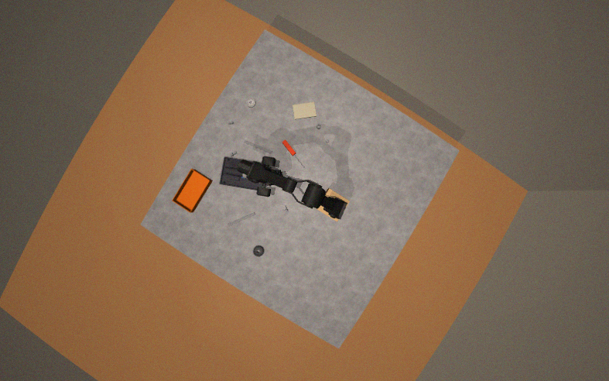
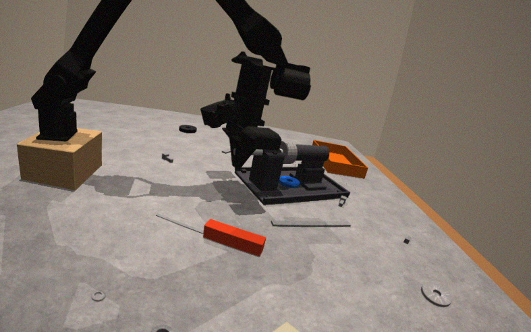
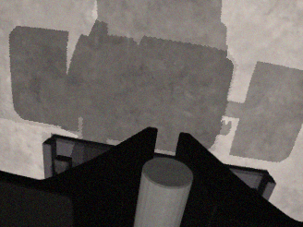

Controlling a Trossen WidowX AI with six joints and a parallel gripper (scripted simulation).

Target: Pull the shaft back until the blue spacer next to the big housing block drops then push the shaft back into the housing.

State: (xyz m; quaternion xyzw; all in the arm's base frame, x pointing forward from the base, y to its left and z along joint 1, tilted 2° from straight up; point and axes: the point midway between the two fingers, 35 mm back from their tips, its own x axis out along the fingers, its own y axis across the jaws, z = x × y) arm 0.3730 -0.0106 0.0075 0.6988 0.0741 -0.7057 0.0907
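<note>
My gripper (image 2: pixel 240 153) (image 3: pixel 166 139) is shut on the near end of the pale grey shaft (image 2: pixel 256 152) (image 3: pixel 163 203), whose round end face shows in the wrist view. The shaft runs level into the tall dark block (image 2: pixel 266 172). Pale spacers (image 2: pixel 288 152) sit around its line between that block and the dark round housing (image 2: pixel 312 152); how far the shaft reaches into the housing is hidden. The blue spacer (image 2: pixel 289 181) lies flat below them, off the shaft, on the floor of the dark base tray (image 2: pixel 306 199) (image 1: pixel 224 171).
An orange bin (image 2: pixel 347 168) (image 1: pixel 192 190) stands beyond the tray. A red-handled screwdriver (image 2: pixel 234 237) (image 1: pixel 289 147) and a thin bar (image 2: pixel 310 223) lie beside it. A dark disc (image 2: pixel 187 128) (image 1: pixel 258 248), a pale disc (image 2: pixel 428 293) (image 1: pixel 251 103) and a cream pad (image 1: pixel 304 111) lie farther off.
</note>
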